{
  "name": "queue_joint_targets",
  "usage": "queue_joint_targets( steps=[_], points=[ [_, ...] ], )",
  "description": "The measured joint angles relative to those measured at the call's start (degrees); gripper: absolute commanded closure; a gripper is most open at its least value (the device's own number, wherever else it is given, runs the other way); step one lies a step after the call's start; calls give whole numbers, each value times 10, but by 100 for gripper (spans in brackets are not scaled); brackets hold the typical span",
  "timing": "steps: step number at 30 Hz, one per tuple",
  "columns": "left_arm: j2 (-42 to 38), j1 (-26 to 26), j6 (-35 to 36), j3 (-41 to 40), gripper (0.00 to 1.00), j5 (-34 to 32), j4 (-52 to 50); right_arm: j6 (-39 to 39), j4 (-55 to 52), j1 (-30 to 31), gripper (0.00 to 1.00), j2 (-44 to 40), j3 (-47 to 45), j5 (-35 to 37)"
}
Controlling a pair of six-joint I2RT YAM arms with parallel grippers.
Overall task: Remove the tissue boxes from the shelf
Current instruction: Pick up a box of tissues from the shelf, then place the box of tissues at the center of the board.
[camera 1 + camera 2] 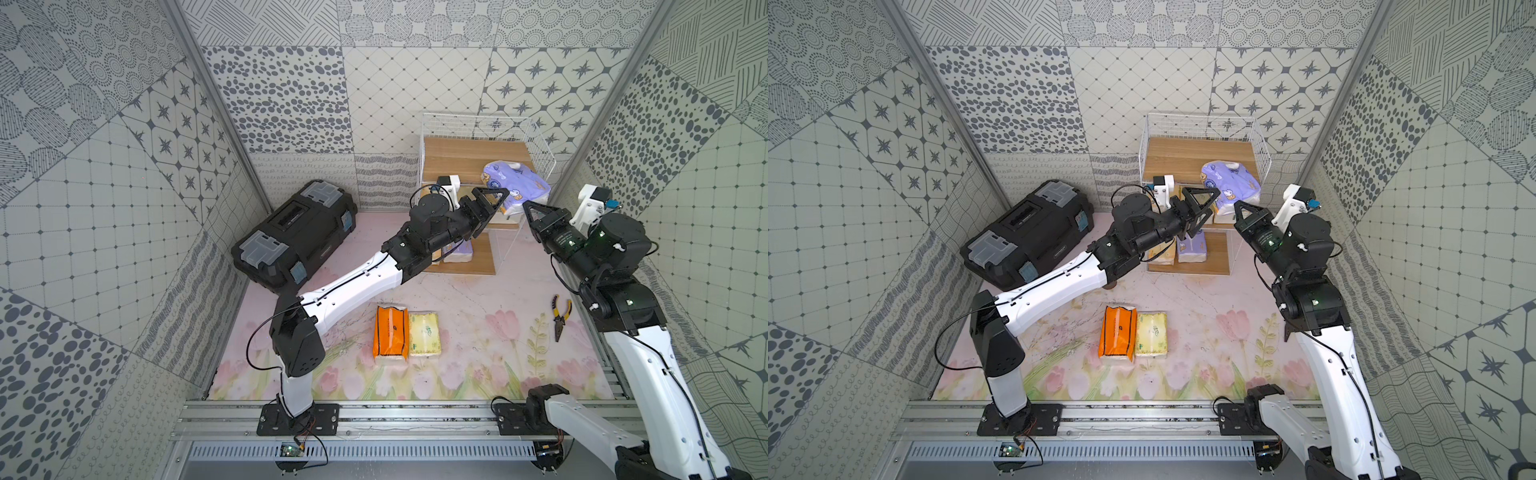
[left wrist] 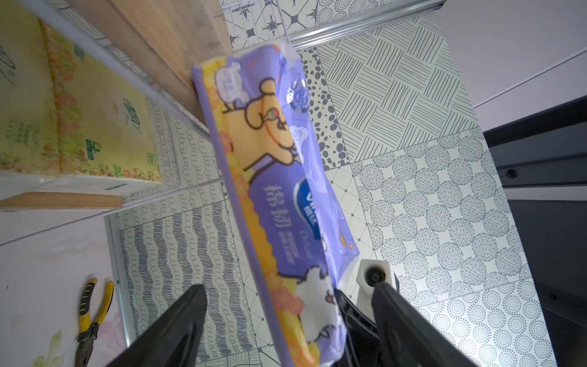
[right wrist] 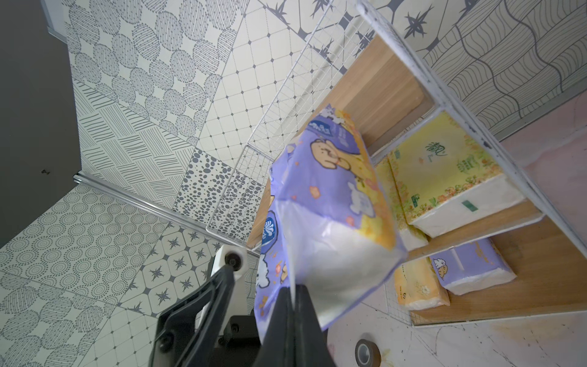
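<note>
Beside shelf (image 1: 465, 153), toolbox (image 1: 295, 232), pliers (image 1: 561, 318), purple pack (image 1: 513, 178) held

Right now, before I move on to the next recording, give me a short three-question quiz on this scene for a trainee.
1. True or false: the right gripper is pinched shut on the wrapper of the purple pack.
2. Which packs lie on the table?
A. the orange pack and the pale yellow-green pack, side by side
B. two purple ones
C. none
3. Fill in: the left gripper is ___, with a finger on either side of the purple pack.

Key: 1 true; 2 A; 3 open.
</note>
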Motion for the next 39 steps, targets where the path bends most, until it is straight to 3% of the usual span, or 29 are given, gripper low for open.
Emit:
queue_joint_targets(
  steps=[12,16,19,22,31,39],
  points=[
    [44,0,-20,46,74,1,-19,-3,-24,0,100,-33,-34,-9],
    [44,-1,-19,40,84,5,-16,-19,-43,0,62,-40,-36,-9],
    [39,-2,-12,23,88,6,-15,-44,-64,0,46,-56,-36,-5],
    [22,-7,-1,-11,90,5,-8,-76,-86,0,41,-84,-36,1],
    [-79,-55,50,-209,92,-13,12,-169,-164,0,39,-153,-51,-9],
    [-120,-112,66,-403,94,-52,15,-179,-224,0,40,-174,-166,-28]
  ],
)
